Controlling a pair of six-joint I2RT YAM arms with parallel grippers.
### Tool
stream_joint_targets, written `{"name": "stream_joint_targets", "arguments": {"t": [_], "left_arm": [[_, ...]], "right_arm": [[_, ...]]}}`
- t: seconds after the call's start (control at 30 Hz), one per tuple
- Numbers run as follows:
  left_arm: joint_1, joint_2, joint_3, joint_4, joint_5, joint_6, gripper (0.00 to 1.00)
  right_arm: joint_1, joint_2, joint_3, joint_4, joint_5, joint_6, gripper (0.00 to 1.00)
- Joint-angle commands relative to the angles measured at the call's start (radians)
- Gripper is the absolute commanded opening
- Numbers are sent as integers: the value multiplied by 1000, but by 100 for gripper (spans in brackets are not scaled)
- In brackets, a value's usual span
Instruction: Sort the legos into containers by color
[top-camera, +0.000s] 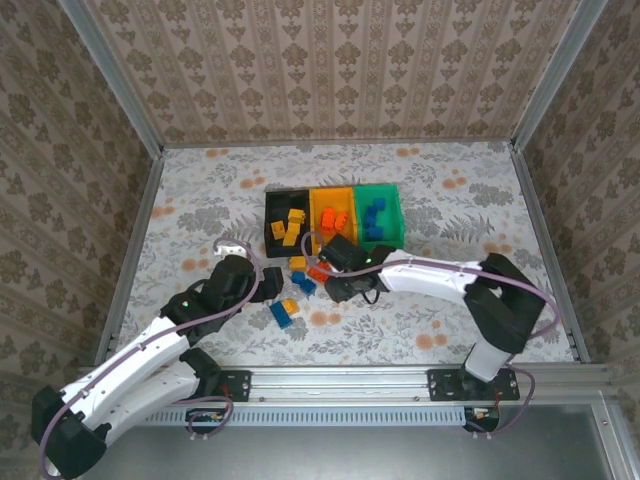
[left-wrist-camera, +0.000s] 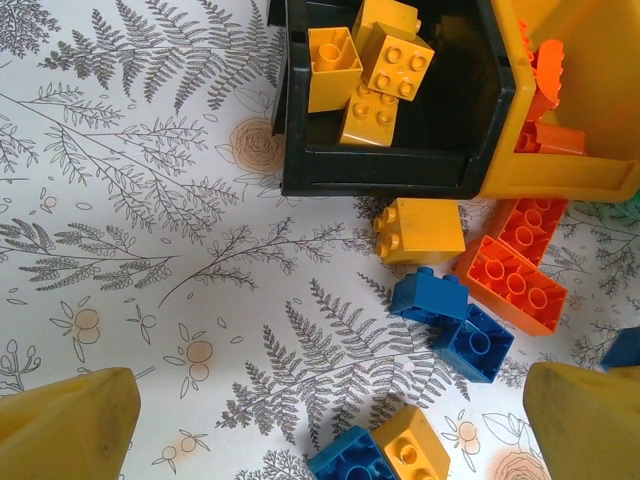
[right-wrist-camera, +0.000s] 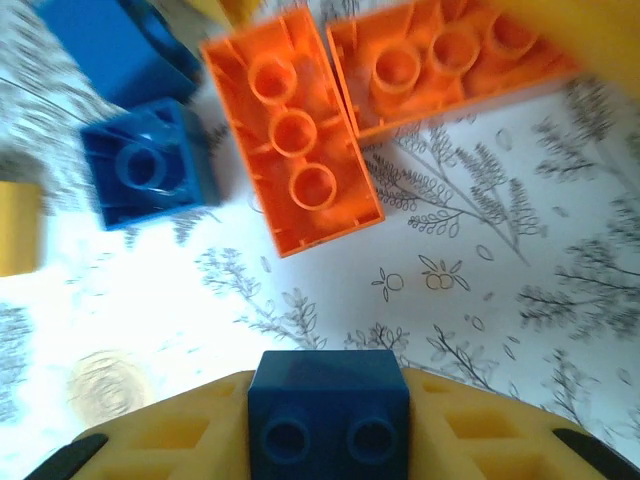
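The three containers stand in a row: black bin (top-camera: 270, 200), orange-yellow bin (top-camera: 314, 196), green bin (top-camera: 396, 192). Yellow legos (left-wrist-camera: 375, 65) lie in the black bin (left-wrist-camera: 380, 172), orange ones in the orange-yellow bin (left-wrist-camera: 565, 175), blue ones in the green bin. Loose legos lie in front: a yellow brick (left-wrist-camera: 418, 230), two blue bricks (left-wrist-camera: 430, 295), two orange bricks (right-wrist-camera: 295, 130), and a blue-and-yellow pair (left-wrist-camera: 385, 455). My right gripper (right-wrist-camera: 328, 425) is shut on a small blue lego (right-wrist-camera: 328, 400) just above the cloth. My left gripper (left-wrist-camera: 325, 420) hangs open over the cloth beside the pair.
A fern-patterned cloth (top-camera: 200, 200) covers the table, walled by patterned panels with metal posts. The left arm's black wrist (top-camera: 235, 280) sits close to the loose bricks, left of the right arm's wrist (top-camera: 345, 258). The blue brick (left-wrist-camera: 625, 350) in my right gripper peeks in at the right edge.
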Motion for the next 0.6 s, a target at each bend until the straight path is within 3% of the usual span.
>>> {"name": "stream_joint_targets", "arguments": {"t": [0.0, 0.23, 0.43, 0.57], "left_arm": [[10, 5, -11, 18, 13, -7, 100], [13, 14, -13, 26, 19, -5, 100], [17, 11, -15, 17, 28, -8, 100], [20, 7, -12, 9, 37, -7, 100]], "right_arm": [[-27, -113, 3, -36, -7, 34, 37], [-230, -170, 74, -39, 25, 152, 37], [-363, 19, 214, -69, 138, 239, 36], [-413, 162, 319, -89, 138, 270, 37]]}}
